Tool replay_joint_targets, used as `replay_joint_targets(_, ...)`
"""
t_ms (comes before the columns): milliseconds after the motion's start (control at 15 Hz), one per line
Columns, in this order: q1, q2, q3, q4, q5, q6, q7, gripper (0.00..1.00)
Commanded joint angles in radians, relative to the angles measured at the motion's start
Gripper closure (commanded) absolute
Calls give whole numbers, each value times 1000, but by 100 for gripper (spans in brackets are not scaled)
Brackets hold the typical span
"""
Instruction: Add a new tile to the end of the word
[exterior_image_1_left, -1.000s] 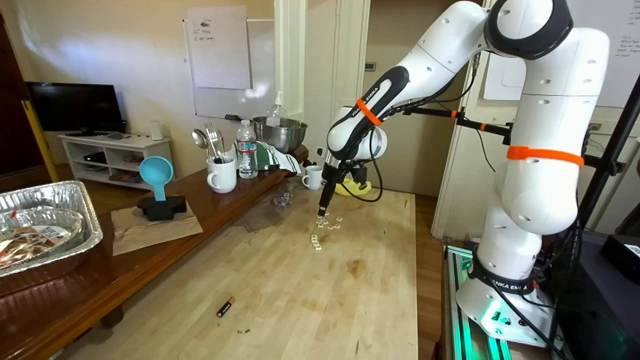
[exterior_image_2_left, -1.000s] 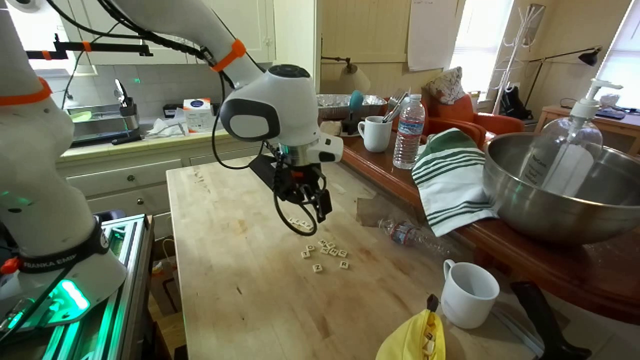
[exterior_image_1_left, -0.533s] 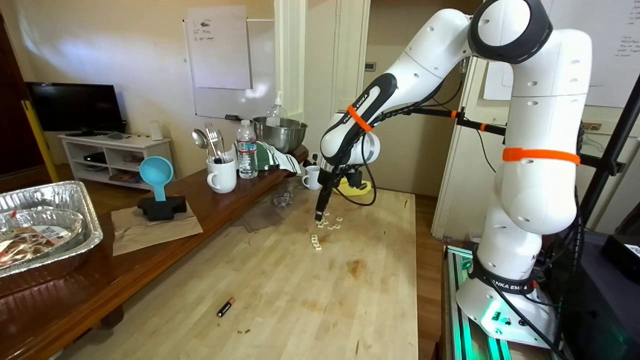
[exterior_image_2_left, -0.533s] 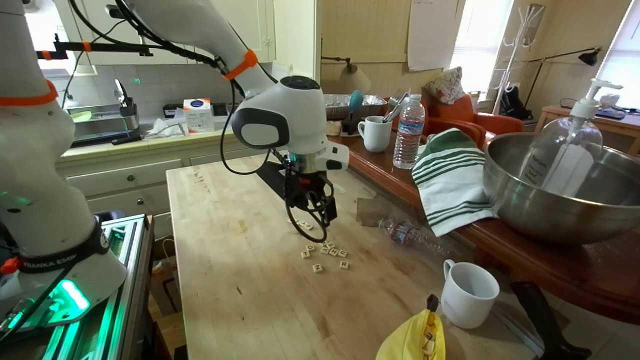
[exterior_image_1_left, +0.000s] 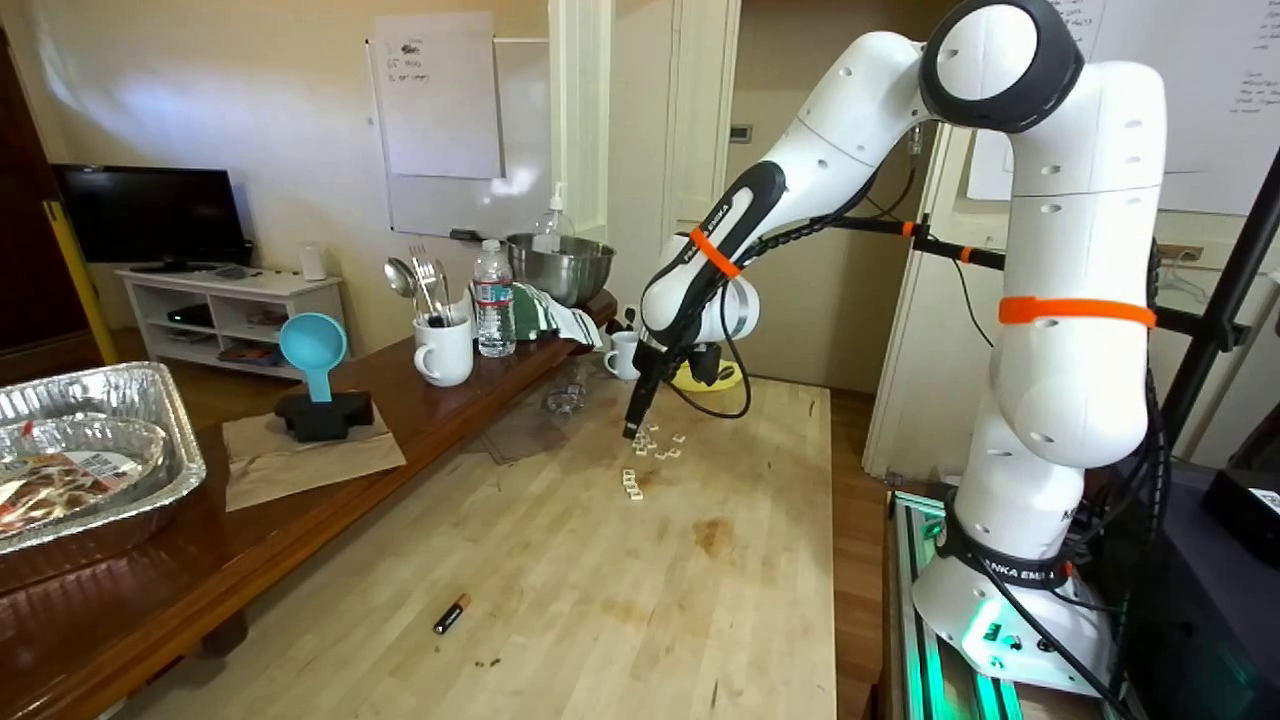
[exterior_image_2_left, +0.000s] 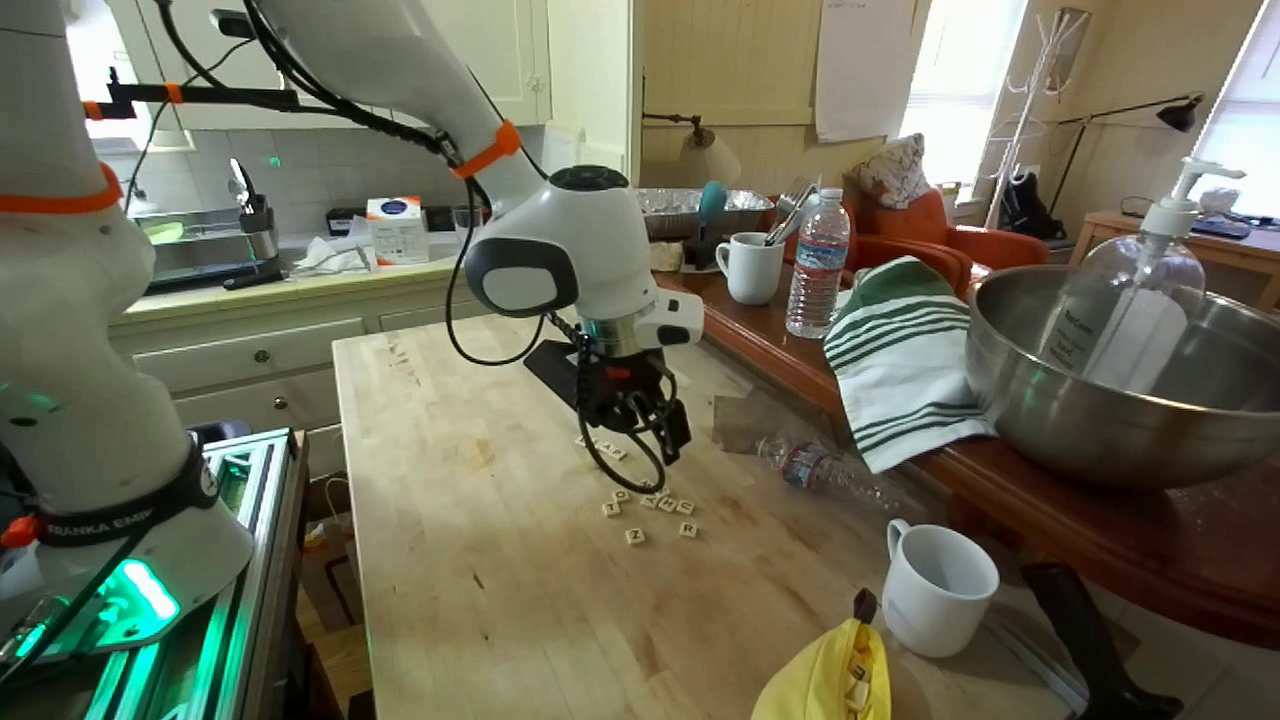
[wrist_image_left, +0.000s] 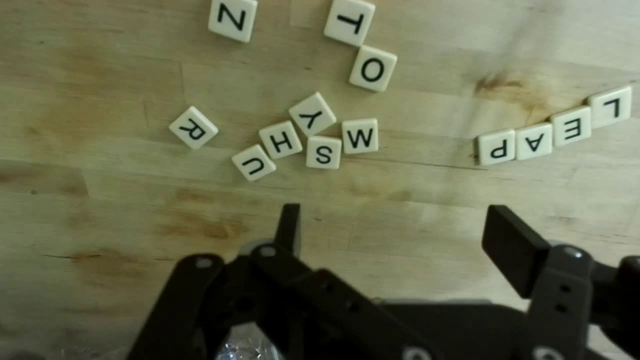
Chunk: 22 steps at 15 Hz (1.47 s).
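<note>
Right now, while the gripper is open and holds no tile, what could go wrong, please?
If the S tile is wanted, it lies close beside the H tile, Y tile and W tile, so the open gripper might push a neighbour or pinch two.
Also, placing a tile next to the P tile could knock the word, whose row runs crooked.

A black-and-copper cylindrical battery (exterior_image_1_left: 452, 614) lies on the pale wooden desk (exterior_image_1_left: 740, 640); on the brown wooden ledge (exterior_image_1_left: 440, 410), a white ceramic mug (exterior_image_1_left: 443, 352) holds metal cutlery (exterior_image_1_left: 426, 285); a clear plastic water bottle (exterior_image_1_left: 494, 300) stands beside it; a round stainless-steel bowl (exterior_image_2_left: 1110, 440) contains a clear pump bottle (exterior_image_2_left: 1130, 310); a green-and-white striped towel (exterior_image_2_left: 905, 370) lies beside the bowl.
</note>
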Motion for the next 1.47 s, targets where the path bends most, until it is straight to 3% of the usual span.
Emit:
replay_joint_targets(0,-2,69,4,22,7,66,-9,40)
replay_joint_targets(533,-15,134,20,59,19,113,-24,99)
replay_joint_targets(1400,6,139,-50,56,-33,100,1,100)
